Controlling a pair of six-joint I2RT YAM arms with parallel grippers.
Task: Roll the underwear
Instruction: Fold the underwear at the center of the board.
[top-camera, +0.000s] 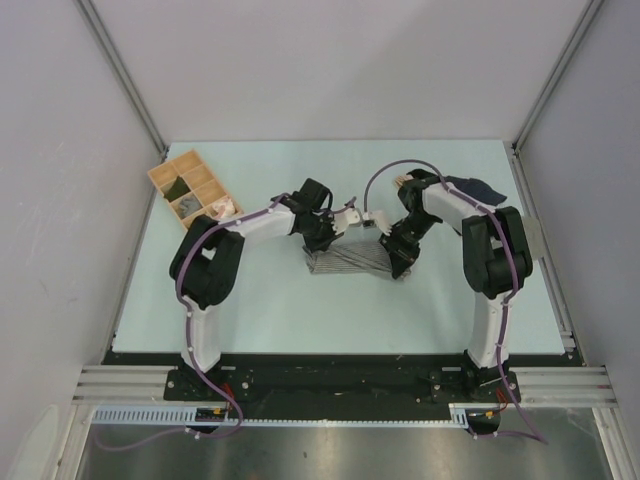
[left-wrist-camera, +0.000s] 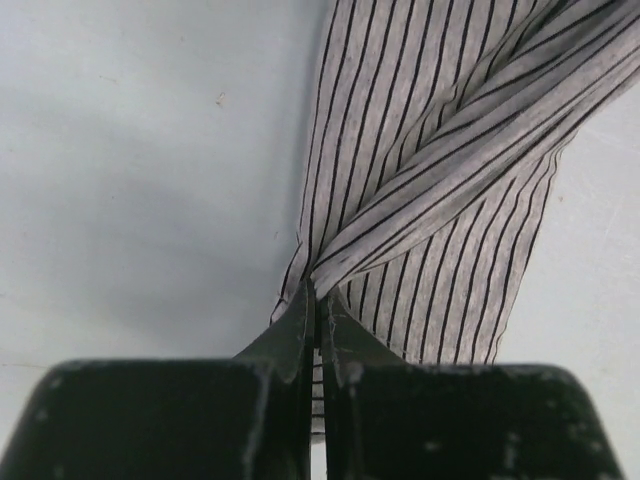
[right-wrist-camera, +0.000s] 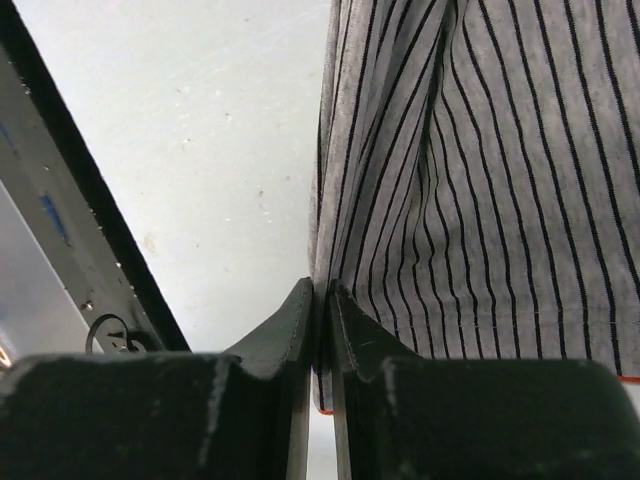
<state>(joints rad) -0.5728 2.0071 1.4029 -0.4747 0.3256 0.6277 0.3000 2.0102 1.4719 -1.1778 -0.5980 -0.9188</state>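
Pale blue surface (top-camera: 250, 300) under grey walls, seen from above: the underwear (top-camera: 345, 264) sits near the middle, spread between both arms. From the left wrist, the left tool (left-wrist-camera: 318, 305) is clenched on a bunched corner of the striped cloth. From the right wrist, the right tool (right-wrist-camera: 322, 295) pinches the cloth's edge. This looks like the straightening step, and the next move calls for laying the cloth flat before rolling.
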